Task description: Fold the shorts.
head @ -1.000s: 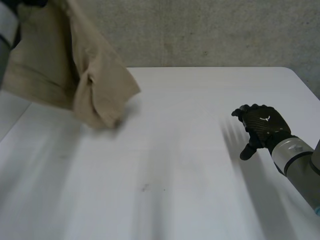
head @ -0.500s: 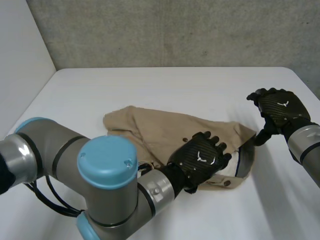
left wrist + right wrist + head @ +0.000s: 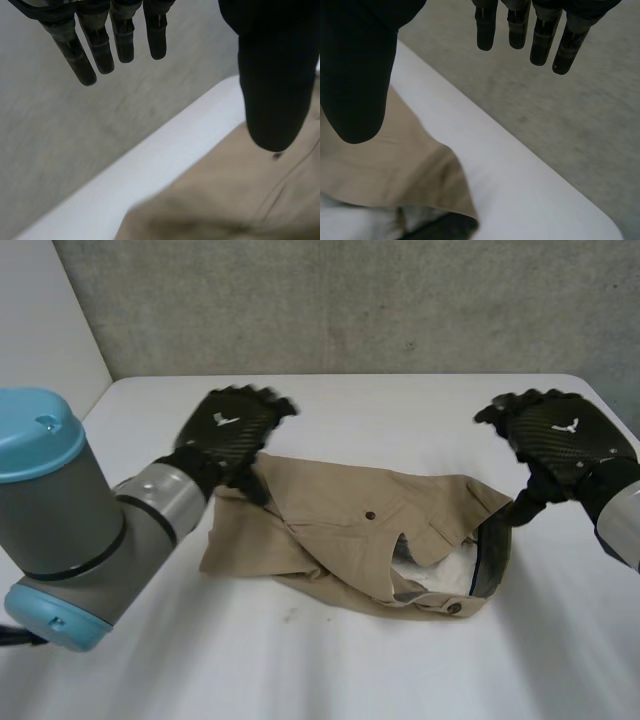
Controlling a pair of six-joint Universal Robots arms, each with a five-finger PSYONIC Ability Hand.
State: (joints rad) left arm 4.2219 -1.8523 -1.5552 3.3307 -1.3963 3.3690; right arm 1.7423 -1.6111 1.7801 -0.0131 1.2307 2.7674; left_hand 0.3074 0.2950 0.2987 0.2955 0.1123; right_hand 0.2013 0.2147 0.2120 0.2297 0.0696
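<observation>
The shorts (image 3: 350, 530) lay crumpled mid-frame on the desk (image 3: 400, 400), long axis left to right. We found the left hand (image 3: 232, 425) above their upper-left end and the right hand (image 3: 555, 440) above their right end, both with fingers (image 3: 102, 47) spread, holding nothing.

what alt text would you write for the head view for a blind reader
Crumpled tan shorts lie on a white table, between two black robot hands. The left hand is open at their far left corner; the right hand is open beside the waistband end.
</observation>
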